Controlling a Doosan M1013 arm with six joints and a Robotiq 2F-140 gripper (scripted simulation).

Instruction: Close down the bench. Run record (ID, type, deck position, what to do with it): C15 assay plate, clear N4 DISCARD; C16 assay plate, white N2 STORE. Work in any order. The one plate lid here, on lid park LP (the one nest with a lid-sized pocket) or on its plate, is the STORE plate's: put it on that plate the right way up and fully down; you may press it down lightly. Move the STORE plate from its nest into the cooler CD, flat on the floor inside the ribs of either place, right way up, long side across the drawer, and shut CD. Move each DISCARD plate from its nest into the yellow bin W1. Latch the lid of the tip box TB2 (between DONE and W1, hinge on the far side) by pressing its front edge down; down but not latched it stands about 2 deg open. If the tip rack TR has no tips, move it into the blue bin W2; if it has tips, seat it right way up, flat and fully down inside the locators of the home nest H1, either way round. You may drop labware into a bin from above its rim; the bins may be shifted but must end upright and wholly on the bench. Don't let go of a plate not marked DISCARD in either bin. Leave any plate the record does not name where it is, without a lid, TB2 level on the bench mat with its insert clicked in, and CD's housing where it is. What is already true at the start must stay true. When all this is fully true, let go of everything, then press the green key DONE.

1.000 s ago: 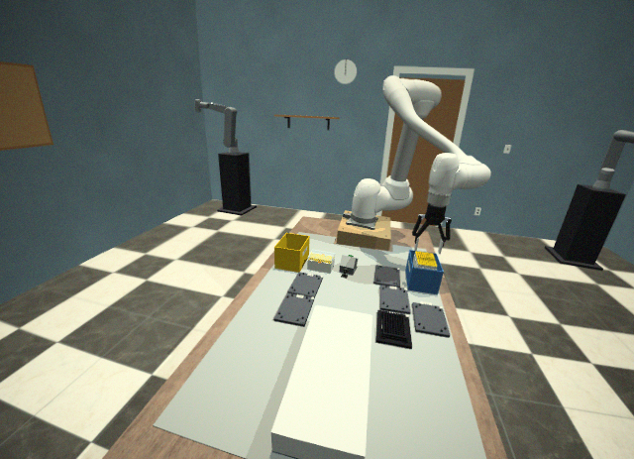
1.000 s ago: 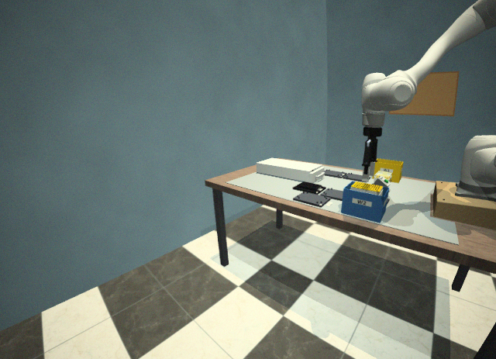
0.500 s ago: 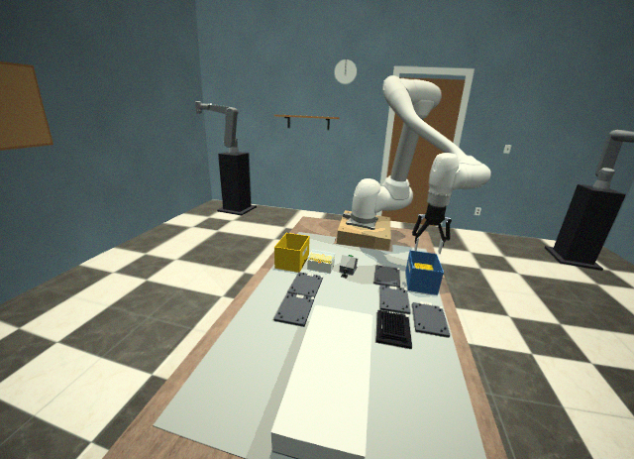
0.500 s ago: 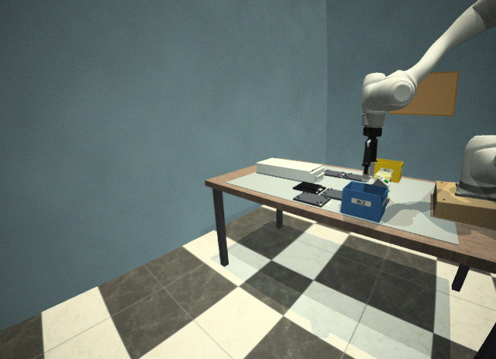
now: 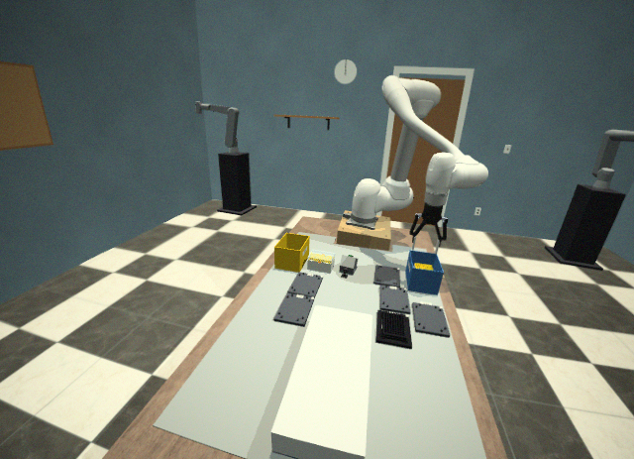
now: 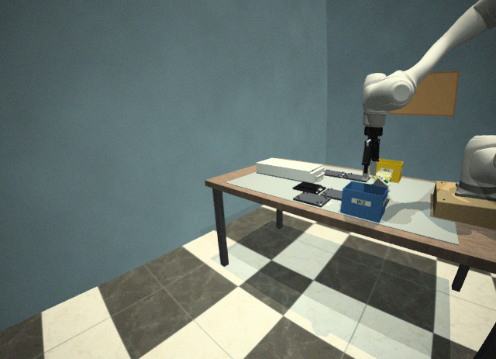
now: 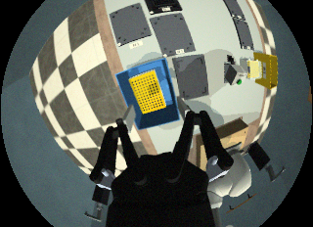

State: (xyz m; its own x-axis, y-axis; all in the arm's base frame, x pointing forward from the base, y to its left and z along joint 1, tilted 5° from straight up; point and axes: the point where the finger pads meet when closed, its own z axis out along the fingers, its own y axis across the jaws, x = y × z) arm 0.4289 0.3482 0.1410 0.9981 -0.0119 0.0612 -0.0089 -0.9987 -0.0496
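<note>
My gripper (image 5: 429,234) hangs open and empty a little above the far rim of the blue bin W2 (image 5: 424,278). The yellow tip rack (image 5: 423,266) lies inside that bin, apart from my fingers. In the wrist view the rack (image 7: 147,92) shows flat in the blue bin, below my spread fingers. The side view shows the gripper (image 6: 366,171) just behind the blue bin (image 6: 363,201). The yellow bin W1 (image 5: 291,251) stands at the far left, with the tip box TB2 (image 5: 321,262) and the DONE key unit (image 5: 349,264) beside it.
The long white cooler CD (image 5: 327,377) lies along the middle front of the bench. Dark nests stand on the left (image 5: 299,296) and the right (image 5: 394,298). A black plate (image 5: 393,328) sits on the near right nest. The arm's base block (image 5: 364,234) is at the far end.
</note>
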